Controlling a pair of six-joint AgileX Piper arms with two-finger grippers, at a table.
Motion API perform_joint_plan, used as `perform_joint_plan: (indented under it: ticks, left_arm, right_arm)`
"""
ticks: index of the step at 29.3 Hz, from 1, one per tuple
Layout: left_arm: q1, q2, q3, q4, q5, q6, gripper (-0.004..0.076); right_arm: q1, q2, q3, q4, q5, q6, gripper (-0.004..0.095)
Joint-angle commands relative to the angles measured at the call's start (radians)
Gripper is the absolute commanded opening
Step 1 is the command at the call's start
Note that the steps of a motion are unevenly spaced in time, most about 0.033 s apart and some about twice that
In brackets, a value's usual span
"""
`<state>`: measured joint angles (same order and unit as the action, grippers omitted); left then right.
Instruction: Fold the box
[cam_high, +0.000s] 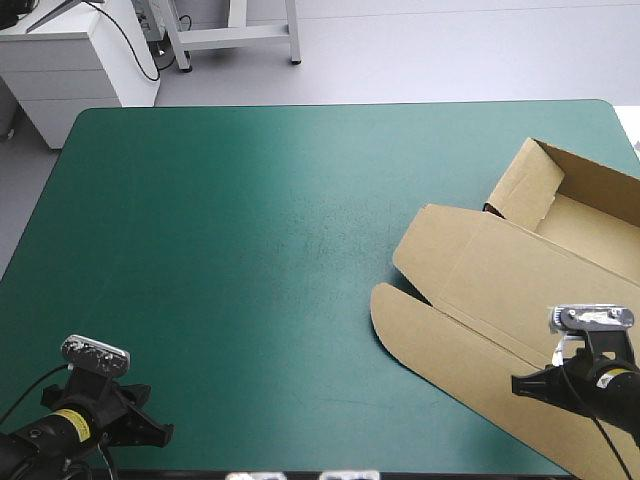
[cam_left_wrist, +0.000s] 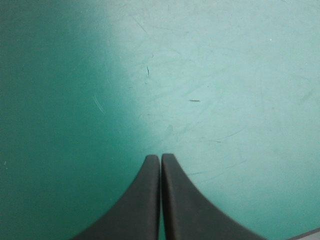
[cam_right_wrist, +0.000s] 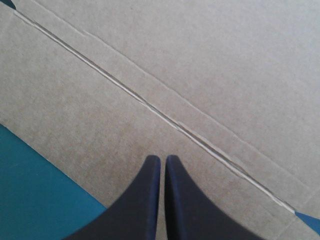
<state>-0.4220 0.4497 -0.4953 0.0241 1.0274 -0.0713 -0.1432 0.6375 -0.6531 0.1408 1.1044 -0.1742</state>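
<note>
Operator's view: the teal-green worktop (cam_high: 230, 230) spreads mostly bare beneath my rig. The brown box (cam_high: 520, 290) lies on its right side, part-made. Walls are raised at the tray end (cam_high: 590, 215) toward the far right corner, the lid panel (cam_high: 470, 250) lies flat, and a rounded flap (cam_high: 395, 325) points toward the worktop's middle. The board's long folds run on a slant, from mid-worktop down to the near right corner. My right hand (cam_right_wrist: 163, 157), fingers pressed together and gripping nothing, hangs over the near strip of board. A long crease (cam_right_wrist: 150, 107) crosses just ahead of its tips, and bare worktop shows to one side. My left hand (cam_left_wrist: 160, 156), likewise pressed together and empty, sits over bare worktop at the near left corner. It is well apart from the box, which lies off to its right. By my reading the right arm is the one placed to act first, since the flat lid side is directly under it; the left would have to cross the worktop to help
</note>
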Motion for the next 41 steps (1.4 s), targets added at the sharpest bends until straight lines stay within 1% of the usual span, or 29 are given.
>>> perform_joint_plan:
  ticks: [1,6,10,14,41]
  left_arm:
    - [-0.007,0.007,-0.025,-0.002,-0.031,-0.005,-0.0008]
    - [-0.007,0.007,-0.025,-0.002,-0.018,-0.007,-0.0008]
    - [-0.007,0.007,-0.025,-0.002,-0.018,-0.007,-0.0008]
    - [-0.007,0.007,-0.025,-0.002,-0.018,-0.007,-0.0008]
    - [-0.007,0.007,-0.025,-0.002,-0.018,-0.007,-0.0008]
  right_arm:
    - [0.003,-0.057,0.024,0.029,-0.062,-0.050,0.0021]
    - [0.003,-0.147,0.071,0.056,-0.072,-0.091,0.0021]
    - [0.003,-0.237,0.115,0.058,-0.118,-0.096,0.0021]
    - [0.003,-0.284,0.150,0.058,-0.137,-0.096,0.0021]
    - [0.003,-0.293,0.150,0.058,-0.131,-0.096,0.0021]
